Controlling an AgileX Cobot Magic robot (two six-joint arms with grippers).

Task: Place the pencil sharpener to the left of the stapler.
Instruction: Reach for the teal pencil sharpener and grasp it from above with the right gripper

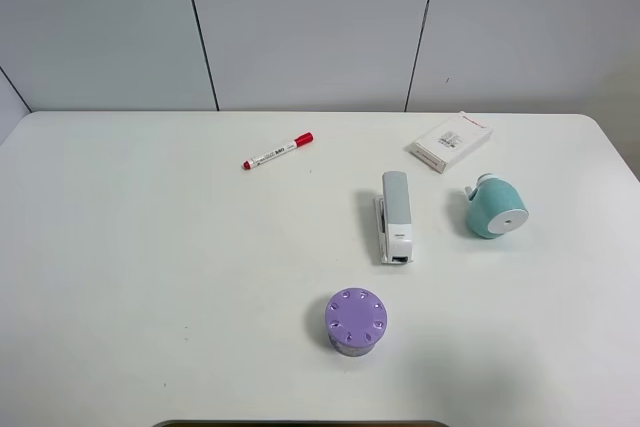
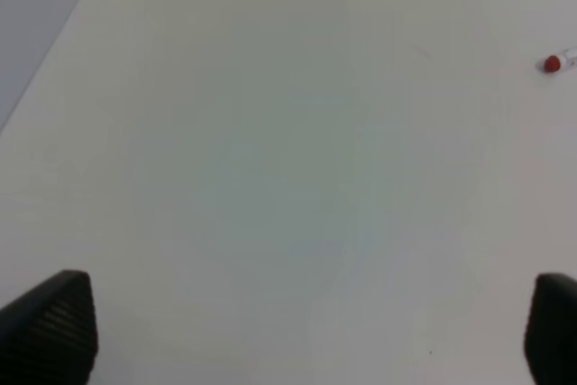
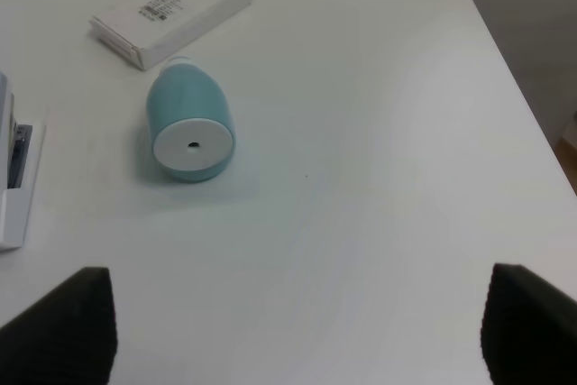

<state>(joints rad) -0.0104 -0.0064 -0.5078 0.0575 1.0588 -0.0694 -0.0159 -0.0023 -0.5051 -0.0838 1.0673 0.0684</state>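
Note:
The teal pencil sharpener [image 1: 496, 209] lies on its side on the white table, to the right of the stapler, white round face toward the front. In the right wrist view the pencil sharpener [image 3: 188, 124] lies ahead of my right gripper [image 3: 297, 331], which is open and well short of it. The grey and white stapler [image 1: 395, 217] lies lengthwise near the table's middle; only the stapler's edge [image 3: 15, 178] shows in the right wrist view. My left gripper [image 2: 311, 331] is open over bare table, holding nothing. Neither gripper appears in the high view.
A purple cylinder with holes on top [image 1: 355, 322] stands in front of the stapler. A white flat box with red print [image 1: 451, 141] lies behind the sharpener. A red-capped marker [image 1: 277, 151] lies at the back, left of the middle. The table's right edge [image 1: 612, 147] is near the sharpener.

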